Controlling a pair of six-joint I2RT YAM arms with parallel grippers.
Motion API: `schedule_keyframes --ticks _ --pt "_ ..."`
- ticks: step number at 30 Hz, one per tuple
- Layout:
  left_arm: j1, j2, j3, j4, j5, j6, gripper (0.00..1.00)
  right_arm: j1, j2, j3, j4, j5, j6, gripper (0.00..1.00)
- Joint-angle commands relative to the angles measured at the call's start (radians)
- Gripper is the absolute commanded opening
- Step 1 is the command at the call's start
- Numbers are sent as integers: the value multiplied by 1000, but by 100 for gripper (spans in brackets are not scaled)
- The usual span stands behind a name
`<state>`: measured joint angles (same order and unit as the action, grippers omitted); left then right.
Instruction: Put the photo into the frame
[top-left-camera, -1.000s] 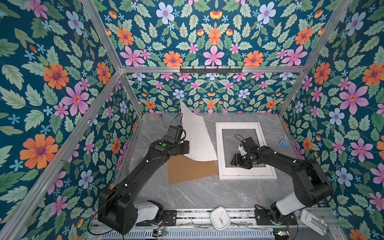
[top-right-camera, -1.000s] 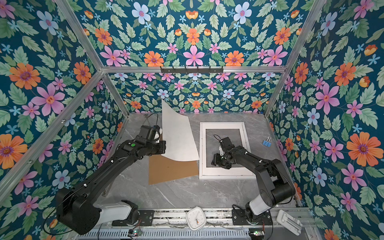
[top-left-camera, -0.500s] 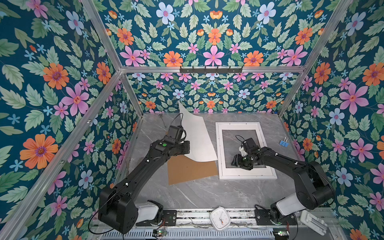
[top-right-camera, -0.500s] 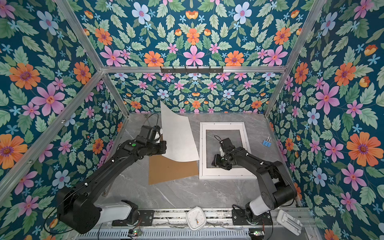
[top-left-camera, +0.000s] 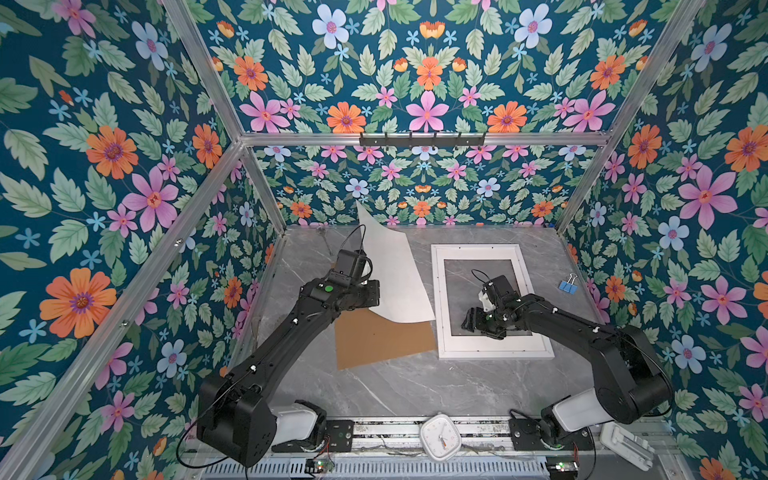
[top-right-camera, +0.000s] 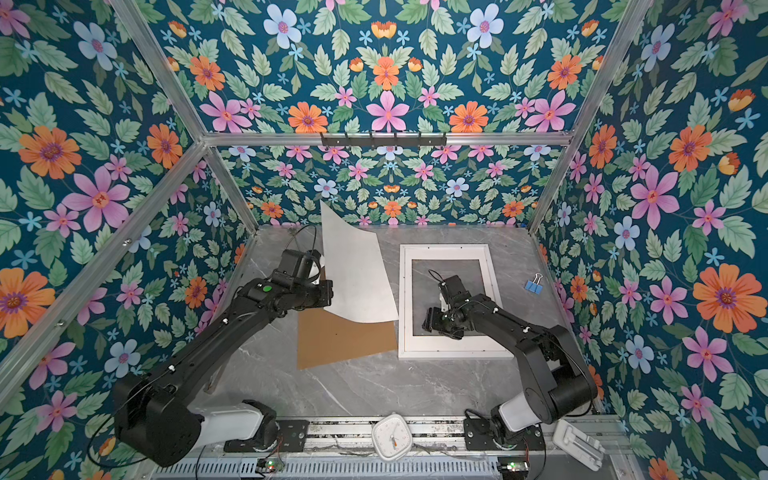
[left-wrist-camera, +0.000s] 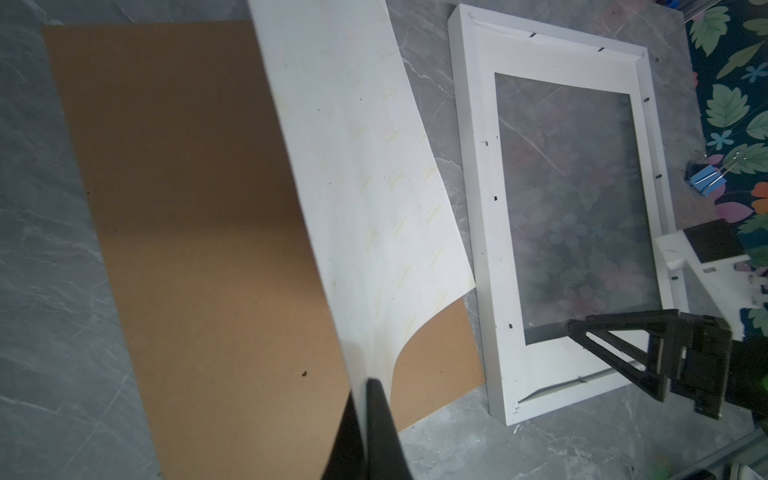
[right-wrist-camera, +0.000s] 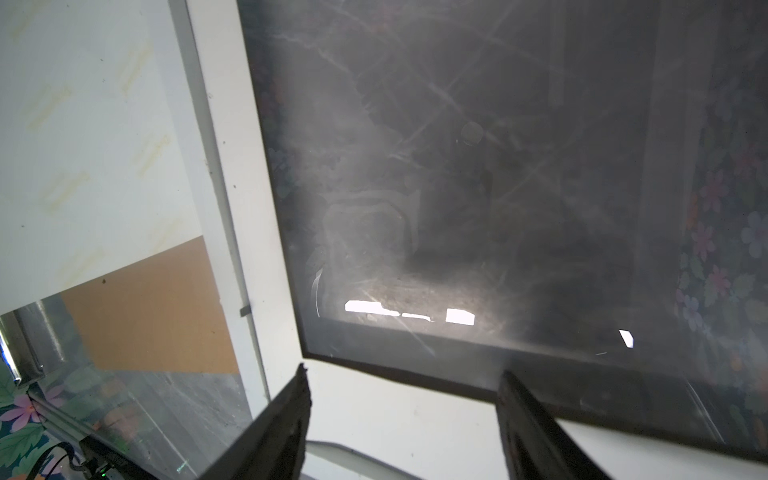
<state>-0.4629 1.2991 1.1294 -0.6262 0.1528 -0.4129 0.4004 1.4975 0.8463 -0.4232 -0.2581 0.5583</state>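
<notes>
The photo (top-left-camera: 395, 282) (top-right-camera: 357, 274) hangs curled above the table with only its plain white back (left-wrist-camera: 365, 166) showing. My left gripper (top-left-camera: 372, 288) (top-right-camera: 328, 291) (left-wrist-camera: 370, 384) is shut on its left edge. The white frame (top-left-camera: 494, 354) (top-right-camera: 453, 354) (left-wrist-camera: 461, 124) lies flat to the right, with a white mat board (top-left-camera: 490, 343) (left-wrist-camera: 486, 208) and a clear pane inside it. Over the mat's near-left inner corner hovers my right gripper (top-left-camera: 469, 322) (top-right-camera: 430, 320) (right-wrist-camera: 403, 374), open, with nothing between its fingers.
A brown backing board (top-left-camera: 382, 340) (top-right-camera: 345, 340) (left-wrist-camera: 187, 208) lies under the photo's lower corner, left of the frame. A blue binder clip (top-left-camera: 566, 286) (top-right-camera: 533, 286) sits right of the frame. A white clock (top-left-camera: 440, 436) rests on the front rail.
The right gripper's jaws have spread wider over the frame's near-left corner. The left gripper still holds the photo, whose top edge has shifted slightly.
</notes>
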Motion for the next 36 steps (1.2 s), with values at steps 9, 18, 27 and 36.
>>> schedule_keyframes --ticks 9,18,27,36 --pt "1 -8 59 -28 33 -29 0 2 -64 62 91 -175 78 80" --pt "1 -13 59 30 42 -151 0 31 -191 -74 377 -271 448 85" --pt "1 -27 70 65 46 -237 0 233 -301 -206 634 9 806 91" --pt "2 -37 65 72 55 -258 0 305 -214 -287 905 131 1062 91"
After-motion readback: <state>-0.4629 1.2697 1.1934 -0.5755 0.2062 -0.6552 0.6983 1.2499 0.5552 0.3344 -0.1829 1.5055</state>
